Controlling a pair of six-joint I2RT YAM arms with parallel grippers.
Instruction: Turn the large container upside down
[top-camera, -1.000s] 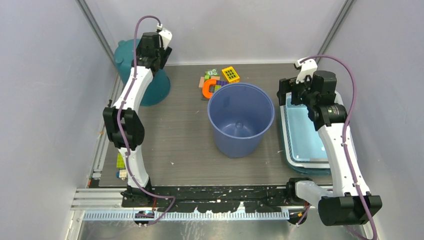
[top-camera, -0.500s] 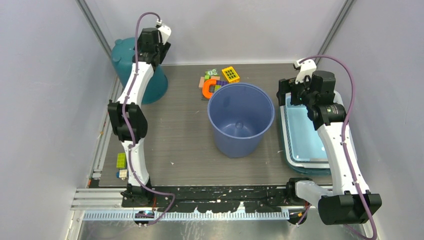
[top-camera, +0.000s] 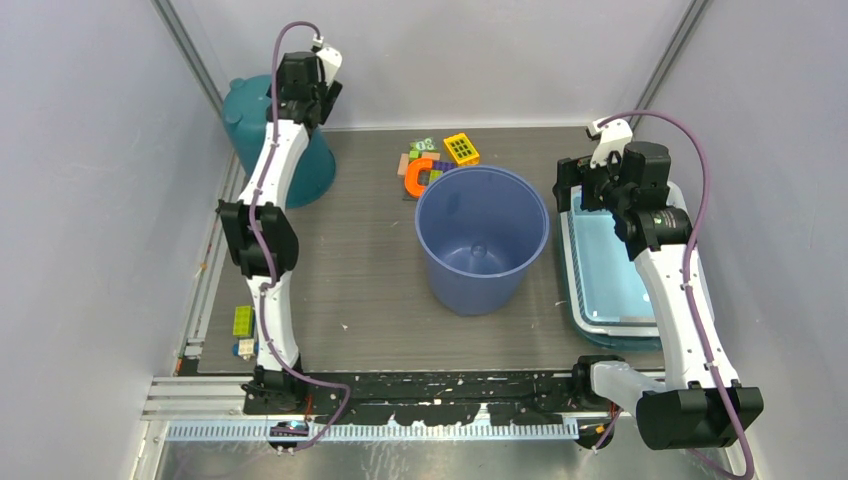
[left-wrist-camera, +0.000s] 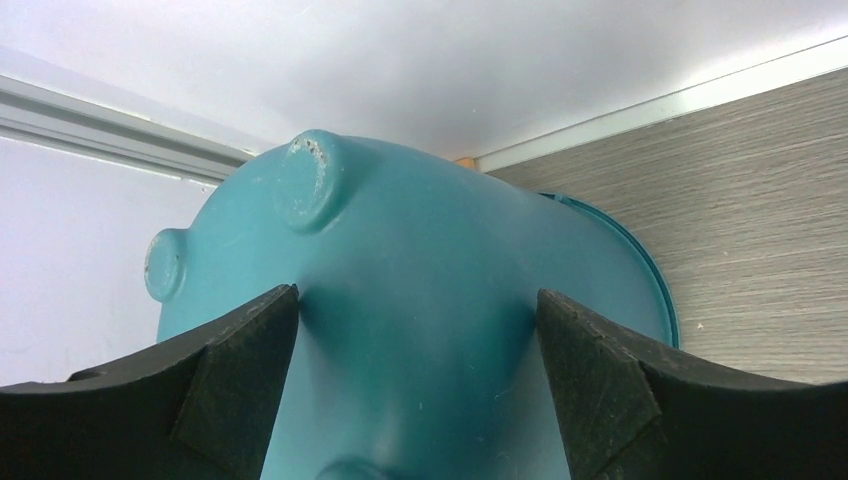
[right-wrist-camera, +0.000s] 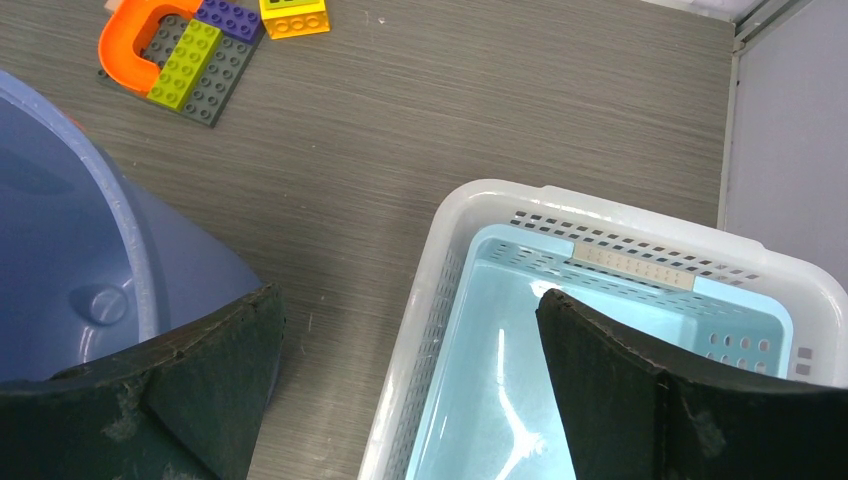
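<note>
A teal container stands upside down in the back left corner, rim on the table, its footed bottom turned up. My left gripper hangs right over it. Its jaws are open wide, and the container's wall fills the gap between the fingertips. A blue bucket of about the same size stands upright mid-table, empty. My right gripper is open, between the bucket and a basket, holding nothing.
A white basket with a light blue inside sits at the right edge, its rim under my right gripper. Toy bricks lie behind the blue bucket. Two more bricks sit at the table's left edge. Walls close in on three sides.
The left arm has drawn its wrist back over the teal container, and its jaws have widened slightly. The right arm has not moved.
</note>
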